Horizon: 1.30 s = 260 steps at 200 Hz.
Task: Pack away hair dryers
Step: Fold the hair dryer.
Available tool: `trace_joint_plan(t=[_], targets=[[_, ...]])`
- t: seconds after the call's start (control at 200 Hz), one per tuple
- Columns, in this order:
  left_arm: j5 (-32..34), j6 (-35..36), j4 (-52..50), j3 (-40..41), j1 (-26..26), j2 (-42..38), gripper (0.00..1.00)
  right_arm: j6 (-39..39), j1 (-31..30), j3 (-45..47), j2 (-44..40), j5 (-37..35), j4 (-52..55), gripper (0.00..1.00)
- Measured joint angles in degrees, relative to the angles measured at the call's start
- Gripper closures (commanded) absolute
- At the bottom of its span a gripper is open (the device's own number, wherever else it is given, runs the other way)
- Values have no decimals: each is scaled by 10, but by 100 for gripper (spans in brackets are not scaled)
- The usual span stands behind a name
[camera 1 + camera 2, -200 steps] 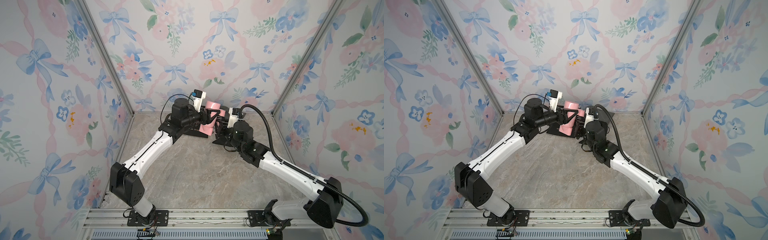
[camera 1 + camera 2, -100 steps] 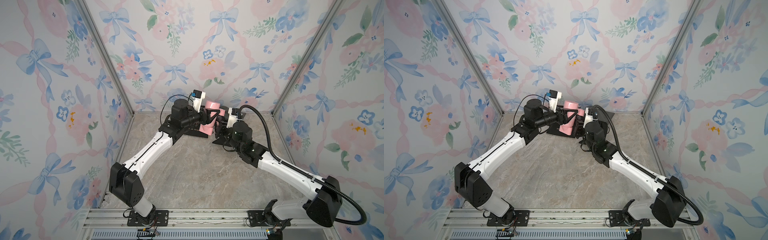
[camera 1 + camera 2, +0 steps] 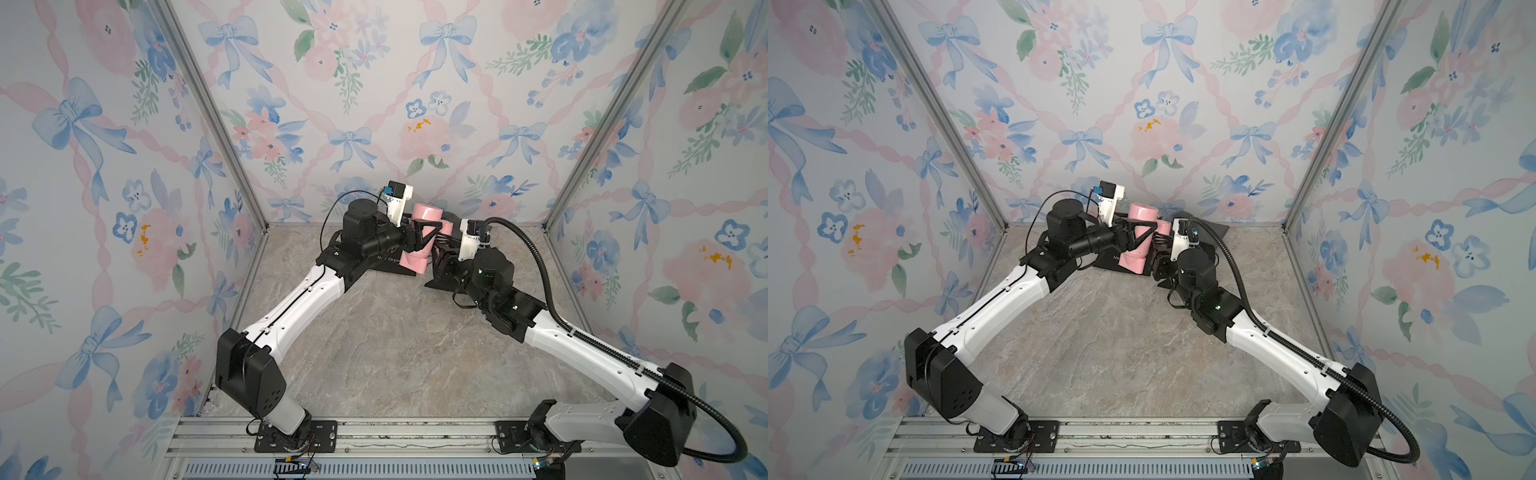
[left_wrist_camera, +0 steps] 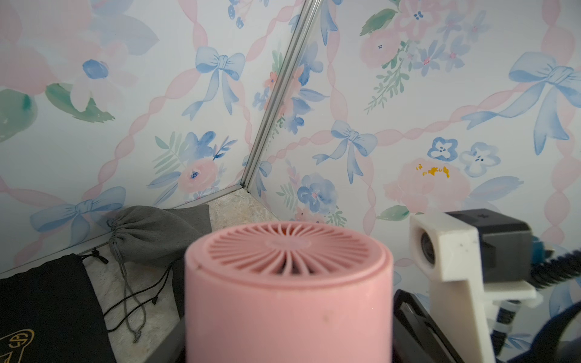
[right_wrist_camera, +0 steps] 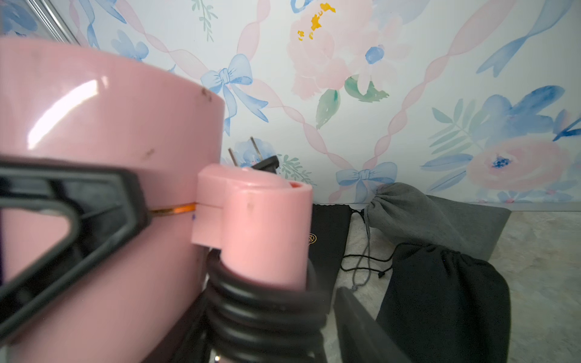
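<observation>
A pink hair dryer (image 3: 426, 216) (image 3: 1140, 216) is held off the table at the back wall, barrel upright with its grille end (image 4: 289, 248) up. My left gripper (image 3: 422, 239) (image 3: 1136, 237) (image 4: 289, 339) is shut on the barrel (image 5: 94, 125), one finger (image 5: 72, 217) lying across its side. The slim handle (image 5: 264, 226) carries a wound black cord (image 5: 264, 301). My right gripper (image 3: 442, 253) (image 3: 1158, 253) (image 5: 276, 330) stands open around that handle, and one finger (image 5: 361, 330) is clear of the cord.
A grey drawstring pouch (image 4: 151, 232) (image 5: 424, 217) and a full black pouch (image 5: 440, 298) lie by the back wall. A flat black pouch with gold print (image 4: 47, 308) (image 3: 390, 266) lies under the dryer. The back wall is close to both wrists.
My right gripper's jaws have spread apart off the cord-wrapped handle. The left gripper still holds the pink barrel in the same place.
</observation>
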<state>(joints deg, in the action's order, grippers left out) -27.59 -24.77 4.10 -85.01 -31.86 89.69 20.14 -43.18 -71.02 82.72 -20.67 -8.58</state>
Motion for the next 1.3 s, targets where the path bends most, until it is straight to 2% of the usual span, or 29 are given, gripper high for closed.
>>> trace_joint_plan(t=[0.4,0.675,0.855,1.075,1.3], targets=[[7,0,-13,0,1,1,50,13,-11,23,-40,30,39,36],[-12,0,-21,2,0,5,49,21,-15,70,-107,65,61,36],[-13,0,-21,5,1,9,49,39,32,91,-149,98,94,36],[-21,-1,-21,6,1,9,49,58,93,92,-127,125,115,36],[-25,-10,-21,6,-3,9,49,68,115,91,-59,167,111,36]])
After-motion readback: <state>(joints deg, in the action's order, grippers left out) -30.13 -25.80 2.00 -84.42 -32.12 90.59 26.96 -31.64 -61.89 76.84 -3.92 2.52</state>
